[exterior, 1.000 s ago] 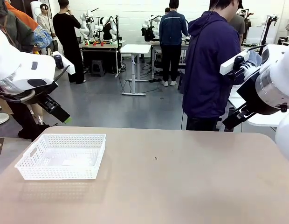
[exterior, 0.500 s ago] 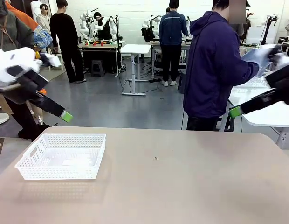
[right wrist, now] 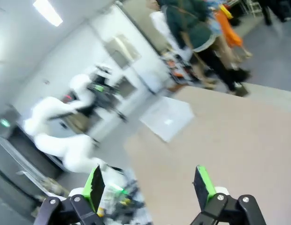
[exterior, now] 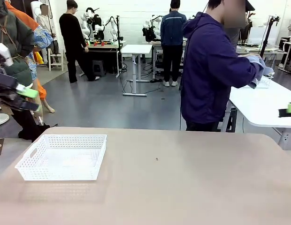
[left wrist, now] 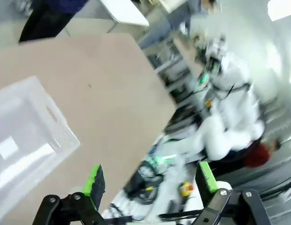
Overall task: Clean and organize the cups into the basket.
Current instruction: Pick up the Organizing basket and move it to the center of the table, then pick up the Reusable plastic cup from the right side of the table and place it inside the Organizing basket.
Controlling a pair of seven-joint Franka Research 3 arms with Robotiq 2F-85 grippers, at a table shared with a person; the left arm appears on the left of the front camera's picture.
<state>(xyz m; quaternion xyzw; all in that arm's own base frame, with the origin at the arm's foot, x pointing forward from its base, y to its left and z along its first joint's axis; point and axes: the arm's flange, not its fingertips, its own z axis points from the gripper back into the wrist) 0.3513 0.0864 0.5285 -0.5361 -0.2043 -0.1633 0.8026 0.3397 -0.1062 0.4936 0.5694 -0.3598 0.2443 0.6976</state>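
The white lattice basket sits empty on the left part of the brown table. No cups are in view. My left gripper hangs at the far left edge, above and behind the basket. In the left wrist view it is open with nothing between its fingers, and the basket lies below to the left. My right gripper peeks in at the far right edge. In its own wrist view it is open and empty, with the basket far off.
A person in a navy hoodie stands at the far side, turned toward a white side table, hands on something there. A small dark speck marks the tabletop's middle. Other people and tables stand farther back.
Both arms have swung outward and up, away from the table, the left to the left edge, the right to the right edge. The person has leaned toward the side table.
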